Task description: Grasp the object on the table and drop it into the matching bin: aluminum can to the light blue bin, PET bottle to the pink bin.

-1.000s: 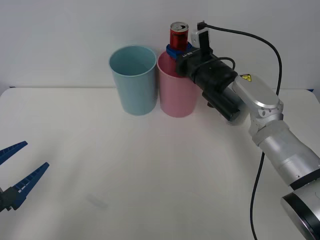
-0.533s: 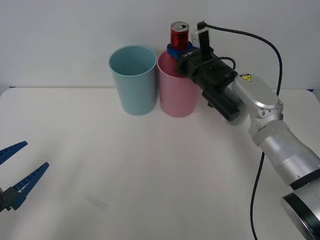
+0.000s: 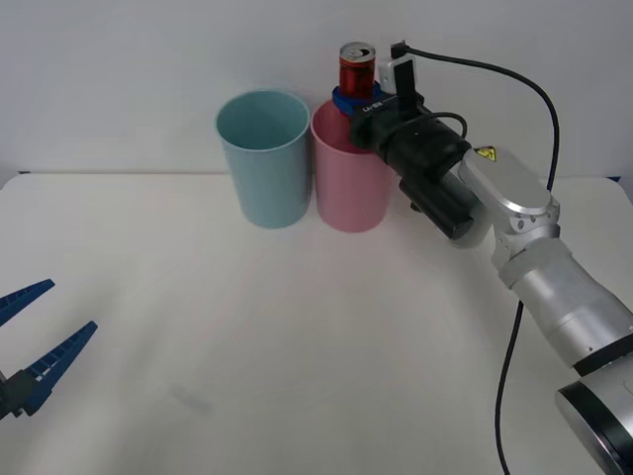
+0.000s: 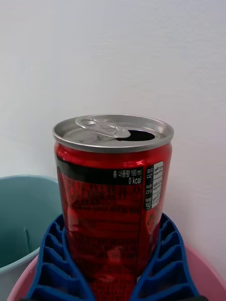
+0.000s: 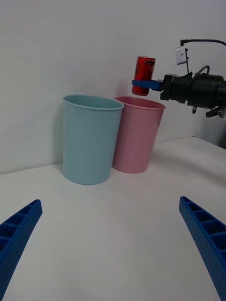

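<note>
We find the right pincer clamping the aluminum can above the pink bin, upper centre; transfer to the light blue bin remains. Left pincer idles wide, lower left.

From the front view we look from above the arms, forward and down on the table. Our right wrist camera sits very near the aluminum can and faces the wall. The left wrist camera is low over the table and looks across it from farther off. All three views share the can, the light blue bin and the pink bin.
</note>
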